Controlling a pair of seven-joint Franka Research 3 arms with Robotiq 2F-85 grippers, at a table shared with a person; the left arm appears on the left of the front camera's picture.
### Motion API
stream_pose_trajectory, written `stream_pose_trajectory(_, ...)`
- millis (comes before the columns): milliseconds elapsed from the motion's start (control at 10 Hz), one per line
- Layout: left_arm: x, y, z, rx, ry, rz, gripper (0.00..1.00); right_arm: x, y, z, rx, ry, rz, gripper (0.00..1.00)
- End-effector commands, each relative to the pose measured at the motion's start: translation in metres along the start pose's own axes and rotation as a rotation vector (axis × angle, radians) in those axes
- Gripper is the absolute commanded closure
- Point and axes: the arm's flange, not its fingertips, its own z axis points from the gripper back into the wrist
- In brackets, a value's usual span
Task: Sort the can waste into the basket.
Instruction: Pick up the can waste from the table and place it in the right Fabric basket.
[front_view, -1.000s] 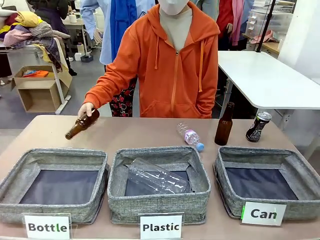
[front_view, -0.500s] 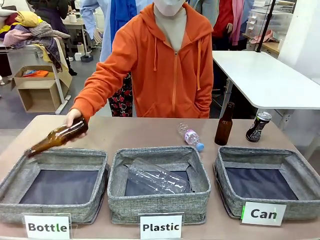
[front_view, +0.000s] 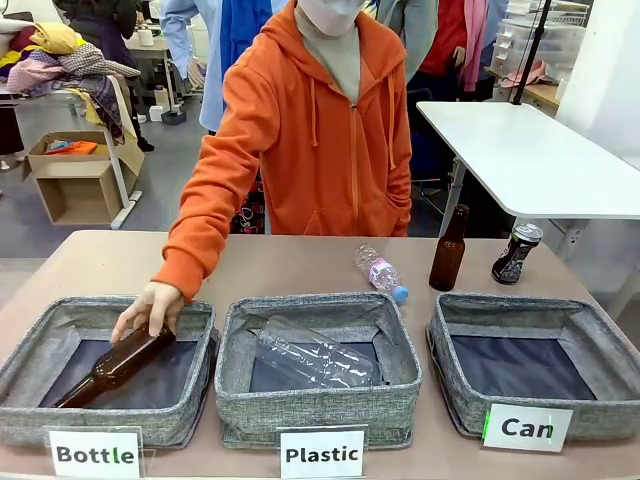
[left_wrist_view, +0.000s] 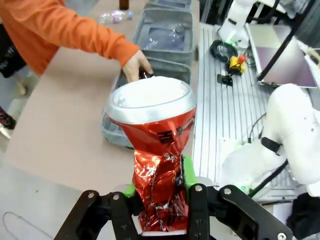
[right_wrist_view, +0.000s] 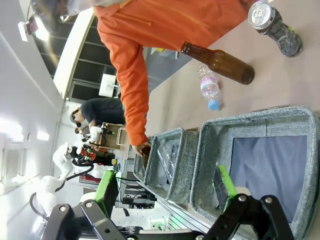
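The left fingers (left_wrist_view: 189, 172) are closed on the crushed red can (left_wrist_view: 152, 107). They pinch its crumpled lower half between the green pads, and its silver rim end points away from the wrist. The can is held up in front of the wrist camera, with the tabletop (front_view: 290, 262) and the baskets beyond it.

Farthest left on the tabletop stands the Bottle basket (front_view: 40, 335). The person's hand (front_view: 150, 305), on an orange sleeve, reaches down into it and grips the base end of a brown glass bottle (front_view: 115, 365). The bottle slants with its neck toward the basket's near-left corner; whether it already rests on the dark lining I cannot tell.

In the middle, the Plastic basket (front_view: 395, 345) holds a large clear plastic bottle (front_view: 315, 355) lying on its side. Behind that basket a small clear bottle (front_view: 380, 272) with a blue cap lies flat on the tabletop.

To its right a second brown bottle (front_view: 448, 248) stands upright. Near it on the right, the black can (front_view: 516, 252) also stands upright, at the far right of the tabletop. It is behind the Can basket (front_view: 600, 335) and apart from it. That basket shows its dark lining, with the white "Can" sign at its near side.

The right fingers (right_wrist_view: 224, 185) are spread wide and hold nothing. Their wrist view looks across the Can basket toward the black can.
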Motion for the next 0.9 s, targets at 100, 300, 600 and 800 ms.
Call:
stream_pose_trajectory(100, 0.002, 0.003, -0.006, -0.016, -0.015, -0.021, 0.70, 0.002, 0.002, 0.001, 0.011, -0.003, 0.014, 0.00)
stream_pose_trajectory(300, 0.015, 0.009, -0.024, -0.044, 0.018, -0.013, 0.70, 0.002, 0.002, 0.001, 0.011, -0.003, 0.014, 0.00)
stream_pose_trajectory(600, 0.053, 0.020, -0.058, -0.047, 0.065, 0.059, 0.70, 0.002, 0.002, 0.001, 0.011, -0.003, 0.014, 0.00)
stream_pose_trajectory(800, 0.116, 0.039, -0.119, -0.120, 0.163, -0.025, 0.70, 0.015, 0.022, 0.047, 0.008, -0.090, 0.027, 0.00)
